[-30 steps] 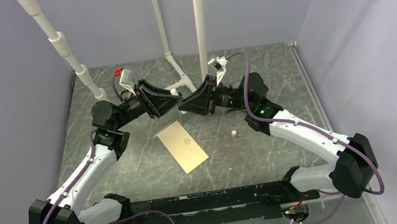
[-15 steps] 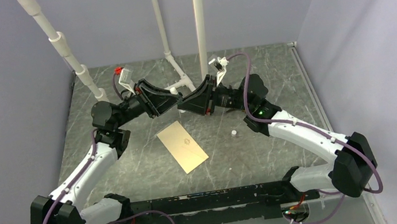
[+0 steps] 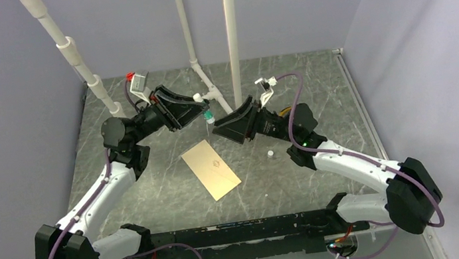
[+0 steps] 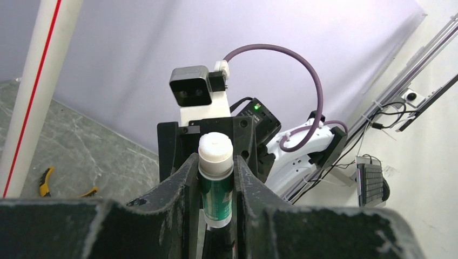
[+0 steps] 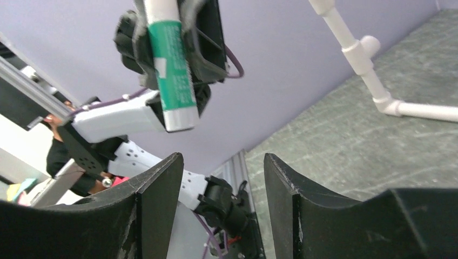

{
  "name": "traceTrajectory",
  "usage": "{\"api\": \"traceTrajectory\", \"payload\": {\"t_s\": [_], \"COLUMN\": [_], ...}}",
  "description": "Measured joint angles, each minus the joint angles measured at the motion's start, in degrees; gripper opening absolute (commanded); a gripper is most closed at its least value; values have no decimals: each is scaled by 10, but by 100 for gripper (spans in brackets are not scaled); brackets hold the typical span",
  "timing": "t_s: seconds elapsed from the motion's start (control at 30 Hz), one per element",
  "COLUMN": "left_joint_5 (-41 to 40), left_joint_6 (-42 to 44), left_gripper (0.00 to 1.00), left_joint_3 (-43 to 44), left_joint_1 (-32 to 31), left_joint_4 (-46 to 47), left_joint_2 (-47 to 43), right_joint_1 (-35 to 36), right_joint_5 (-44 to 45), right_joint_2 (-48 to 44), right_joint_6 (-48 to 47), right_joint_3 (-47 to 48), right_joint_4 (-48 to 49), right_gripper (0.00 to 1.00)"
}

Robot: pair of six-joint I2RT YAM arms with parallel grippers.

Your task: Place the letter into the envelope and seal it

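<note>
Top external: R gripper (image 3: 218, 125) released glue stick (image 3: 207, 114), backed off L gripper (image 3: 200, 109).

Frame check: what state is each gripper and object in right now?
left gripper: shut on the glue stick.
right gripper: open, empty.
glue stick: clamped, off the table.
envelope: flat on the table, untouched.
small white piece: loose on the table, right of the envelope.

The right gripper (image 3: 217, 125) has spread its jaws, released the green-and-white cylindrical glue stick (image 3: 207, 113) and drawn back to the right. The left gripper (image 3: 201, 109) now grips the stick alone and has lifted it slightly, so the two grippers are apart.
</note>
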Motion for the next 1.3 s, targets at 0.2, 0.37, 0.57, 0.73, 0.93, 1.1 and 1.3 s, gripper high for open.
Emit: {"api": "traceTrajectory", "payload": {"t_s": [0.2, 0.37, 0.57, 0.73, 0.93, 1.1, 1.3], "left_joint_5": [-5, -8, -7, -10, -34, -95, -182], "left_joint_6": [-23, -36, -54, -56, -35, 45, 178], "left_gripper": [3, 2, 2, 2, 3, 2, 2], "left_joint_3": [0, 0, 0, 0, 0, 26, 80], "left_joint_1": [0, 0, 0, 2, 6, 10, 1], "left_joint_4": [16, 24, 47, 54, 9, -146, -341], "left_joint_2": [0, 0, 7, 10, 1, -24, -36], "right_joint_1": [6, 12, 14, 18, 23, 47, 87], "right_joint_5": [-2, -4, 0, -1, 8, 92, 235], "right_joint_2": [11, 23, 37, 45, 43, 39, 50], "right_joint_6": [32, 40, 42, 35, -55, -253, -479], "right_joint_3": [2, 21, 36, 49, 77, 138, 167], "right_joint_4": [74, 103, 108, 103, 27, -137, -215], "right_gripper": [61, 58, 37, 12, 0, 0, 0]}}
